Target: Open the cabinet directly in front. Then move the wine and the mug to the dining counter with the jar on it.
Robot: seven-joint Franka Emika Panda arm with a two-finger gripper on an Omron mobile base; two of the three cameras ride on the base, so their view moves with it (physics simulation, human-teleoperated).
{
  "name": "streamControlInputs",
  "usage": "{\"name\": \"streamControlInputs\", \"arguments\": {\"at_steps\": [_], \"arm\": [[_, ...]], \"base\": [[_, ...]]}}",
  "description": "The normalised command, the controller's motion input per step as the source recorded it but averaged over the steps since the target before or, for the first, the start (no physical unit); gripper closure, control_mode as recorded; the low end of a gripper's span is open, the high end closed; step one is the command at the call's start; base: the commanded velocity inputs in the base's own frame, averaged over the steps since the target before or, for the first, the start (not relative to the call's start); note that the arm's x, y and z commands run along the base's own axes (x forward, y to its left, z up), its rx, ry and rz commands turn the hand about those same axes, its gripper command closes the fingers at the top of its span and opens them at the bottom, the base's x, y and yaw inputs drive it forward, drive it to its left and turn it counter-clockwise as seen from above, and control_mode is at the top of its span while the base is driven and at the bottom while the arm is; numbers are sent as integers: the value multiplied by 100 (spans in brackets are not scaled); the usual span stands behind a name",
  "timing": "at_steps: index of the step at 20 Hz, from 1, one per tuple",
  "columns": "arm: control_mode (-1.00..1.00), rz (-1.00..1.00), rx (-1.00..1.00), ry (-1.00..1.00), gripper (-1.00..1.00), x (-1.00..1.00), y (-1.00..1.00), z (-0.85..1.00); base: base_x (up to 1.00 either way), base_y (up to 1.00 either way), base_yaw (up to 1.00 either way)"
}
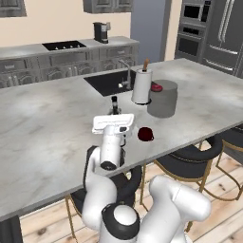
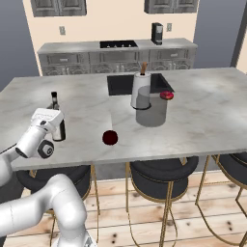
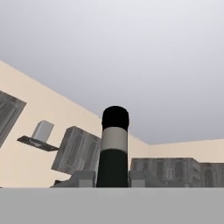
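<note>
The wine point(image 2: 60, 129), a dark bottle with a capped neck, is held up above the dining counter point(image 1: 42, 123) near its front edge. My gripper point(image 2: 57, 123) reaches in from the side and is shut on the bottle's neck. In the hand view the wine point(image 3: 114, 148) rises between the finger tips point(image 3: 85, 179), which sit tight against it. Above the hand the top of its neck point(image 1: 114, 101) pokes up. The dark red mug point(image 1: 145, 134) sits on the counter just right of the bottle. Further back stands the grey jar point(image 1: 163, 99) with a red thing behind it.
A paper towel roll point(image 1: 141, 85) stands against the jar, beside the black sink point(image 1: 110, 83) with its tap. Gold-legged black stools point(image 2: 161, 173) line the counter's near side. On the far wall are a worktop with a coffee machine point(image 2: 157, 33) and grey upper cabinets point(image 2: 58, 6).
</note>
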Motion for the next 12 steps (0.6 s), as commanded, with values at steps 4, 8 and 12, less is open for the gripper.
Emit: {"name": "streamControlInputs", "arguments": {"at_steps": [4,8,12], "arm": [[-100,0,0,-14,100,8,0,-36],[-100,0,0,-21,100,20,0,-34],[-100,0,0,-17,100,21,0,-34]], "base": [[0,0,0],[0,0,0],[0,0,0]]}}
